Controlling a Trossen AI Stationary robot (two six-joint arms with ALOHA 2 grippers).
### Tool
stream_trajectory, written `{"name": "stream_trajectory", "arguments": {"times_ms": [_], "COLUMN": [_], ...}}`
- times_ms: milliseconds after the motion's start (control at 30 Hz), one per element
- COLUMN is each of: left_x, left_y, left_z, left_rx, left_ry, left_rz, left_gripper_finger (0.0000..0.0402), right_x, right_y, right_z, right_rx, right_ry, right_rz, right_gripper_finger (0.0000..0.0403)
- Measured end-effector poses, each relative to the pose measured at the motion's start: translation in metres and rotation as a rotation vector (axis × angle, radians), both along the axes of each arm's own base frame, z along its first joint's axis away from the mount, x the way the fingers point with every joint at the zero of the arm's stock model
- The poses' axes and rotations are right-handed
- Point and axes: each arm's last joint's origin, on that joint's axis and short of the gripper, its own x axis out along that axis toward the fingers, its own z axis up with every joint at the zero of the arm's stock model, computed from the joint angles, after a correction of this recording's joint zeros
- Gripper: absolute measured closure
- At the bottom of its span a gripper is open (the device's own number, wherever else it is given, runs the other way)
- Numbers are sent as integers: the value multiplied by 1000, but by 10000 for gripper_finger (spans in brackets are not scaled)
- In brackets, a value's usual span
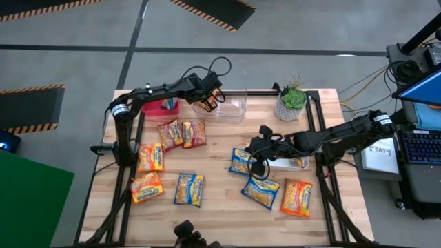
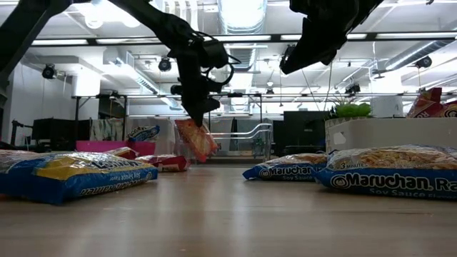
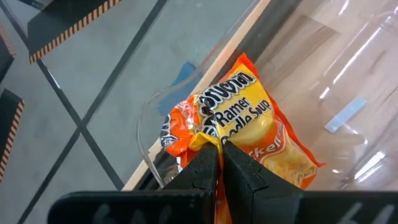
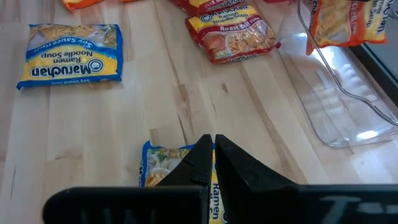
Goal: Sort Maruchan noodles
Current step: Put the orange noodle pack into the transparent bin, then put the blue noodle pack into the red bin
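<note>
Near edge: blue packets [image 1: 189,189] lie loose on the table [image 1: 220,207]. Right gripper [image 1: 258,167] closed, empty, over one. Farther back, left gripper [image 1: 209,102] pinches an orange packet [image 3: 249,134] above the clear bin [image 1: 231,110] (we'd lower before releasing).

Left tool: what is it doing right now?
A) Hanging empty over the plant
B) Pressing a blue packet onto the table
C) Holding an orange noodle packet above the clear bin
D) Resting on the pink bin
C: the left tool is pinched on the orange packet, which dangles over the clear bin.
</note>
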Motion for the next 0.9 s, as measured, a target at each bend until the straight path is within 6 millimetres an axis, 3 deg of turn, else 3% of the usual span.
{"name": "stream_trajectory", "arguments": {"times_ms": [567, 733, 900], "left_x": [1, -1, 1], "left_y": [-4, -18, -49], "left_z": [0, 17, 35], "left_rx": [-3, 10, -45], "left_ry": [6, -9, -74], "left_rz": [-3, -44, -185], "left_gripper_finger": [291, 271, 267], "right_x": [1, 0, -1], "right_y": [0, 0, 2], "right_z": [7, 19, 24], "right_rx": [52, 96, 195], "right_ry": [-8, 7, 29], "right_rz": [-44, -81, -73], "right_gripper_finger": [394, 394, 394]}}
